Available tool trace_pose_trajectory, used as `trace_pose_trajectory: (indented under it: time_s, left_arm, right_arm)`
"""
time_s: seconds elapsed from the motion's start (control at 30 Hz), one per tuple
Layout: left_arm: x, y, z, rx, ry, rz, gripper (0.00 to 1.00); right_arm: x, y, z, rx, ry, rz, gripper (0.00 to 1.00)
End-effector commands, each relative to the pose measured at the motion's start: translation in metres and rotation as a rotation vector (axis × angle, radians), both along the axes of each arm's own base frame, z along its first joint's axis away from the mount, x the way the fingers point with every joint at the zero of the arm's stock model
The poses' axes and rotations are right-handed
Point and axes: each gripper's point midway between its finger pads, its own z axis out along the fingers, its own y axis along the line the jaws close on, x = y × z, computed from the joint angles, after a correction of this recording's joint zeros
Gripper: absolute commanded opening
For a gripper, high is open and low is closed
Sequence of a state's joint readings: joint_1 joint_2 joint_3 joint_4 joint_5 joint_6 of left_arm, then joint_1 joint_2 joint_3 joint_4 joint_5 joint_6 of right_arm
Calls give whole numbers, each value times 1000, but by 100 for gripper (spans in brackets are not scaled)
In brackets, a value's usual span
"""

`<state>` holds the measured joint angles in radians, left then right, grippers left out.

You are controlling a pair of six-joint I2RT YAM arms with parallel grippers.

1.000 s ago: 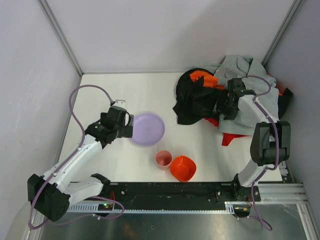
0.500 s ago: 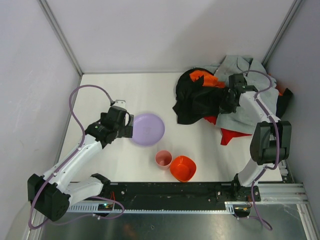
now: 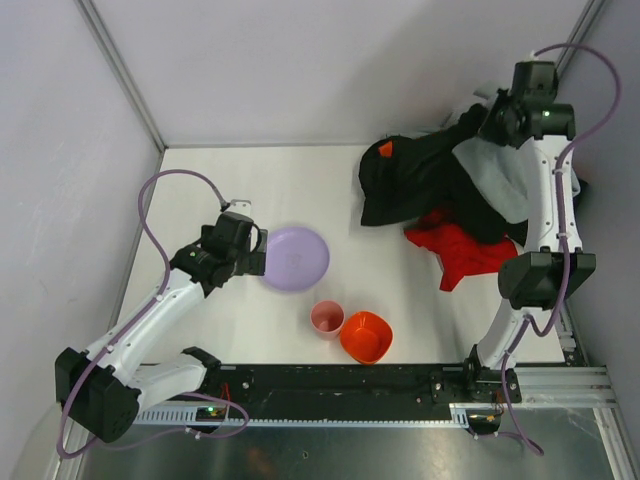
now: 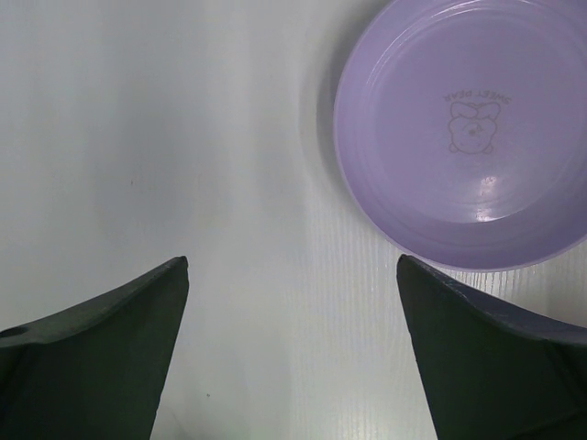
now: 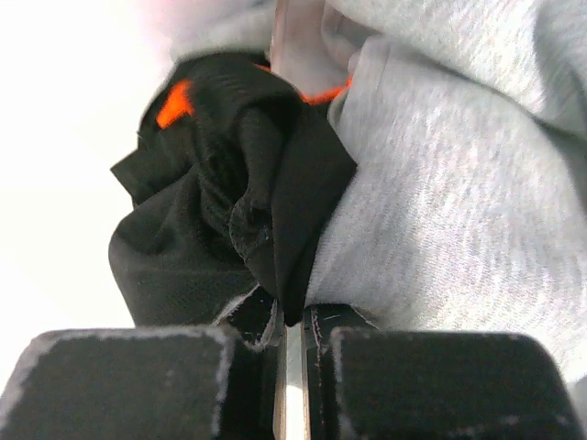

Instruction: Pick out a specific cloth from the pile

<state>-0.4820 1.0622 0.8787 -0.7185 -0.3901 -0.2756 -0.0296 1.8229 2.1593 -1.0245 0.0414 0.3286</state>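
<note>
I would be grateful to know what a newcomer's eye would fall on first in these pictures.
The right pincer, high at the far right corner, is clamped on a fold of the black and grey pile, which drapes from it to the table. Near that lies the bright red cloth, largely uncovered on the white table. On the left, the open left pincer hovers beside the purple plate.

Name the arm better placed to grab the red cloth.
Right, probably: the red cloth lies on its side, though the right claw must first release the pile. The left claw, open, sits far off by the purple plate.
</note>
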Motion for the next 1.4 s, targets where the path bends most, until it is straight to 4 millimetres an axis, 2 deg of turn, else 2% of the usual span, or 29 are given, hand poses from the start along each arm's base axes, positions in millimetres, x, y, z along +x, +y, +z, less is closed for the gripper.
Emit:
trace_pose_trajectory:
  time_s: [0.0, 0.03, 0.1, 0.17, 0.23, 0.37, 0.57, 0.7, 0.8, 0.83, 0.9, 0.97, 1.03, 1.13, 1.27, 1.37]
  left_arm:
    - [4, 1, 5, 15, -35, -8, 100]
    - [4, 1, 5, 15, -34, -8, 100]
    - [4, 1, 5, 16, -33, -8, 100]
    - [4, 1, 4, 18, -30, -8, 100]
    - [4, 1, 4, 17, -30, -8, 100]
    - [4, 1, 3, 18, -25, -9, 100]
    - [4, 1, 3, 17, -26, -10, 100]
    - [3, 1, 3, 15, -26, -11, 100]
    - [3, 1, 4, 14, -29, -11, 100]
    - [3, 0, 4, 13, -29, -12, 100]
    - [3, 0, 5, 12, -31, -13, 100]
    - [3, 0, 5, 9, -32, -12, 100]
    - [3, 0, 6, 6, -37, -12, 100]
    - [3, 0, 8, 2, -43, -13, 100]
    - [3, 0, 9, -2, -46, -14, 100]
    - [3, -1, 9, -6, -47, -16, 100]
  right_arm:
    - [25, -30, 89, -55, -275, -74, 0]
    - [29, -35, 92, -61, -293, -91, 0]
    - [36, -46, 85, -76, -293, -119, 0]
    - [42, -53, 64, -82, -253, -135, 0]
    - [48, -58, 30, -78, -178, -142, 0]
    - [53, -64, -59, -50, 27, -144, 0]
    - [32, -70, -200, 110, 332, -154, 0]
    - [11, -68, -265, 233, 472, -140, 0]
    - [-2, -65, -288, 275, 533, -121, 1]
    - [-6, -63, -291, 282, 543, -112, 1]
    - [-8, -60, -286, 280, 529, -89, 4]
    - [-8, -58, -269, 259, 491, -72, 20]
    - [-7, -57, -240, 232, 428, -62, 41]
    - [-7, -54, -193, 200, 340, -52, 67]
    - [-12, -47, -126, 154, 215, -38, 89]
    - [-22, -35, -79, 128, 123, -15, 97]
